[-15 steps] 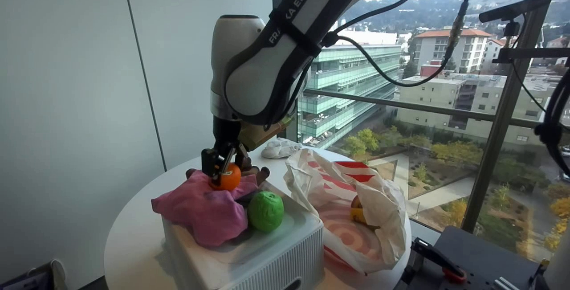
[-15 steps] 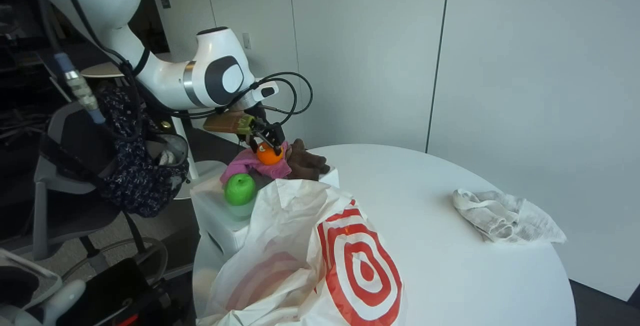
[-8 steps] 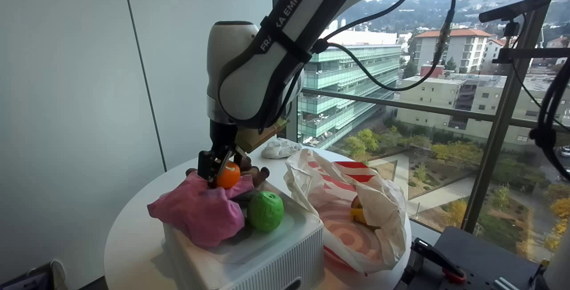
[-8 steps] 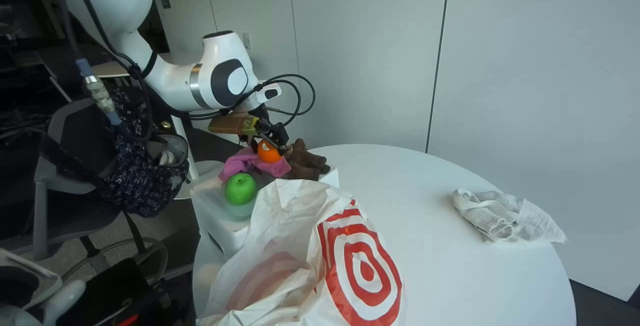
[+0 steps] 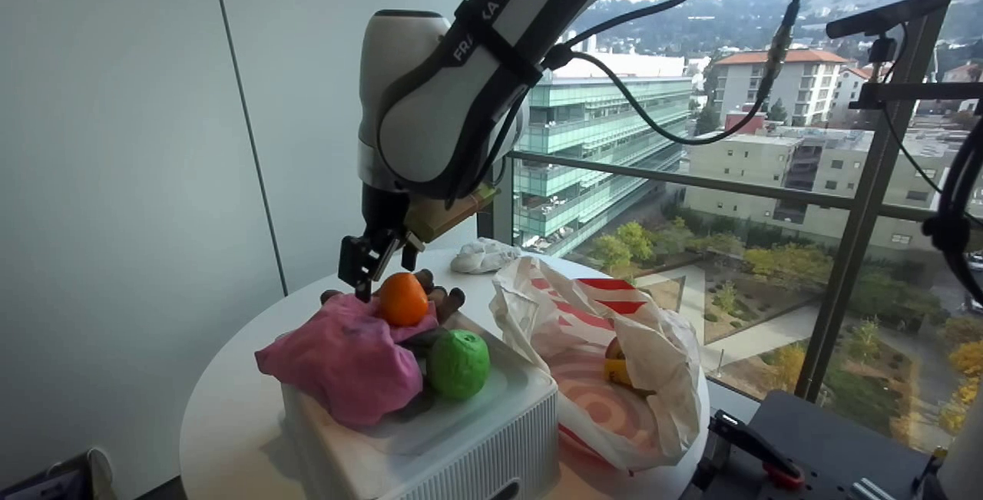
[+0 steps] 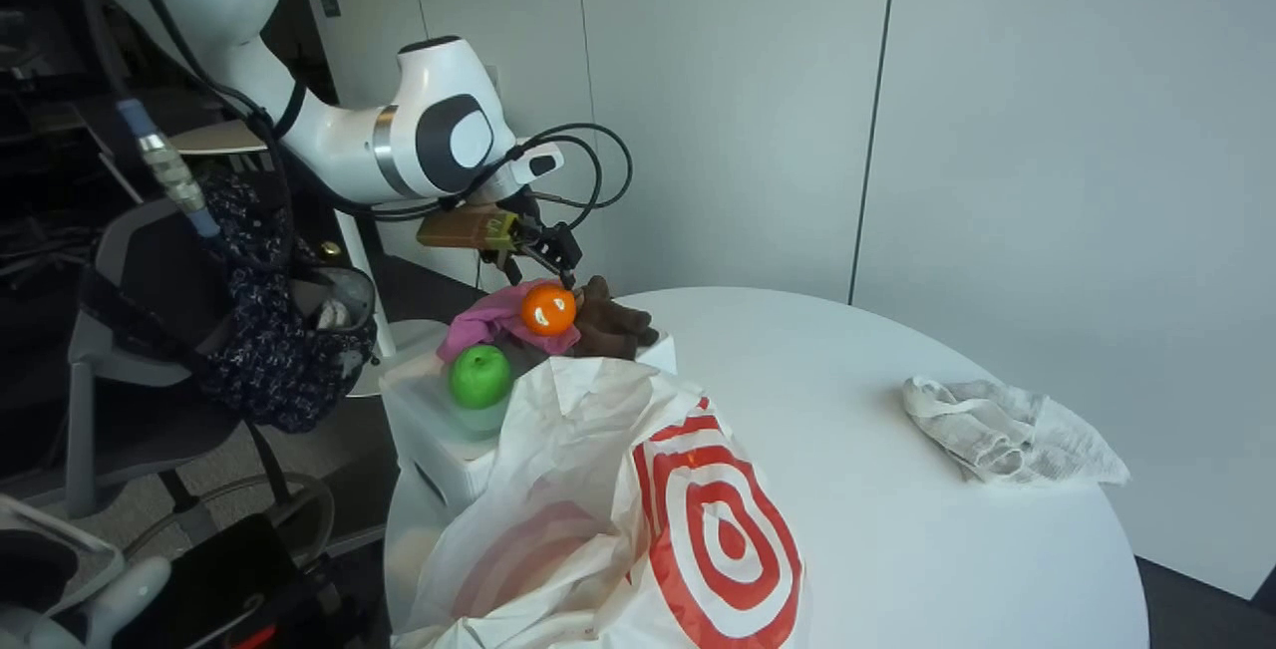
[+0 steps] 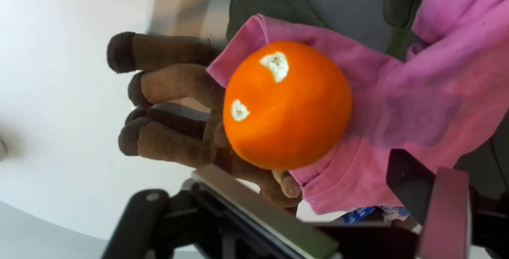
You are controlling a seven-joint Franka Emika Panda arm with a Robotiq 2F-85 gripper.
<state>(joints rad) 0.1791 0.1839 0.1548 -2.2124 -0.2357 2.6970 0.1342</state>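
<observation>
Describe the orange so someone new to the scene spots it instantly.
On the round white table stands a white box with a pink cloth on top. The orange sits on that cloth, just below the open gripper. Unlike the green ball-like thing nearby, its skin is vivid orange, with two white patches in the wrist view.

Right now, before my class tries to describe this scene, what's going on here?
A robot arm has its open gripper close to an orange, with nothing held between the jaws. The orange rests on a pink cloth, with a brown plush toy right by it. The cloth, the toy and a green apple are all on top of a white box. A shopping bag stands beside the box on a round table.
</observation>
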